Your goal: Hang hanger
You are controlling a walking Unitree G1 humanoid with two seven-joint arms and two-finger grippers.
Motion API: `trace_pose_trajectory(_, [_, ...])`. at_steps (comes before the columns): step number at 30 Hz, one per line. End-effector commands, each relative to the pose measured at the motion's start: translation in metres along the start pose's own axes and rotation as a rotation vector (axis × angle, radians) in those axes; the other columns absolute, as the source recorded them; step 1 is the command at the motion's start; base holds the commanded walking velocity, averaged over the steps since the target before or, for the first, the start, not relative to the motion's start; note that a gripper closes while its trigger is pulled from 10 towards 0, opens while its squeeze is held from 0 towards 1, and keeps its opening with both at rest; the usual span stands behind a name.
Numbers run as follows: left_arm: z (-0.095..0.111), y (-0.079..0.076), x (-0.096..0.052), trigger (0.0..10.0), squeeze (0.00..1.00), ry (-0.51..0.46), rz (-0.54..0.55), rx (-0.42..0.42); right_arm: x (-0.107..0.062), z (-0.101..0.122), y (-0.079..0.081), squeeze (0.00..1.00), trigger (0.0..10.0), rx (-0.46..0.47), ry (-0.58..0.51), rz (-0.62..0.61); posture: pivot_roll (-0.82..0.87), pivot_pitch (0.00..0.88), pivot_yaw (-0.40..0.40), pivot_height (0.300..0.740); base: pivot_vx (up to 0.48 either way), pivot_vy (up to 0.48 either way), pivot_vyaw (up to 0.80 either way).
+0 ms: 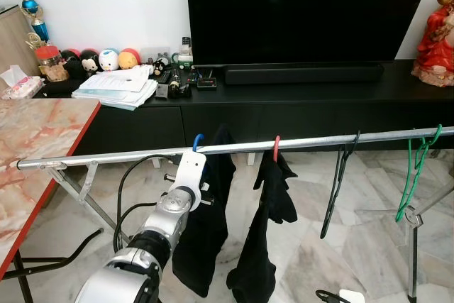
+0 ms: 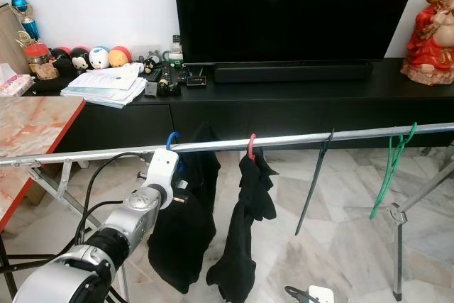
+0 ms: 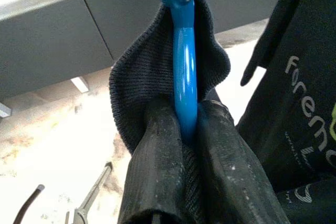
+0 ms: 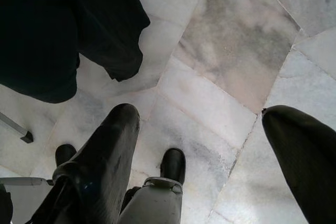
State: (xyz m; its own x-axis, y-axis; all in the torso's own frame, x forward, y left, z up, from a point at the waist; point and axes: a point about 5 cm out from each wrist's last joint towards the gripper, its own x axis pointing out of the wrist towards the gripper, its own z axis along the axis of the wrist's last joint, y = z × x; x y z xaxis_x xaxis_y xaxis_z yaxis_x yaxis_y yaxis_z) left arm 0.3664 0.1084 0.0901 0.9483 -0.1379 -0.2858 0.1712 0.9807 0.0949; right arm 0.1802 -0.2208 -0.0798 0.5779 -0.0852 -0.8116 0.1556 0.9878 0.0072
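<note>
Now | left tool clamps blue hanger hooked on rail | right tool spread wide

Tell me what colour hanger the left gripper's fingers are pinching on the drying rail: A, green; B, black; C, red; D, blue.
D: in the left wrist view the fingers are closed on the blue hanger, whose hook sits over the rail at the left gripper.
</note>
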Motion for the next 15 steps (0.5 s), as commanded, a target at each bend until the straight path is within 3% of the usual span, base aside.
trace_pose_trajectory(1, [0.016, 0.010, -0.003, 0.0, 0.00, -0.114, 0.036, 0.008, 0.000, 0.000, 0.000, 0.00, 10.0, -0.005, 0.005, -0.001, -0.06, 0.000, 0.004, 0.740, 0.000, 0.000, 0.00])
trace_pose_trajectory(5, [0.012, 0.013, -0.005, 0.0, 0.00, -0.120, 0.043, 0.011, 0.000, 0.000, 0.000, 0.00, 10.0, -0.005, 0.005, -0.001, -0.06, 0.000, 0.007, 0.740, 0.000, 0.000, 0.00])
trace_pose_trajectory(12, [-0.011, 0.026, -0.024, 0.0, 0.00, -0.141, 0.099, 0.007, 0.000, -0.002, 0.001, 0.00, 10.0, -0.002, 0.007, -0.002, -0.06, 0.000, 0.024, 0.740, 0.000, 0.000, 0.00])
trace_pose_trajectory(14, [-0.014, 0.027, -0.028, 0.6, 0.00, -0.147, 0.101, 0.003, 0.000, -0.003, 0.001, 0.00, 10.0, -0.002, 0.008, -0.002, -0.06, 0.000, 0.025, 0.740, 0.000, 0.000, 0.00])
trace_pose_trajectory(15, [-0.018, 0.028, -0.031, 2.6, 0.00, -0.152, 0.104, 0.007, 0.000, -0.003, 0.001, 0.00, 10.0, -0.002, 0.009, -0.003, -0.06, 0.000, 0.026, 0.740, 0.000, 0.000, 0.00])
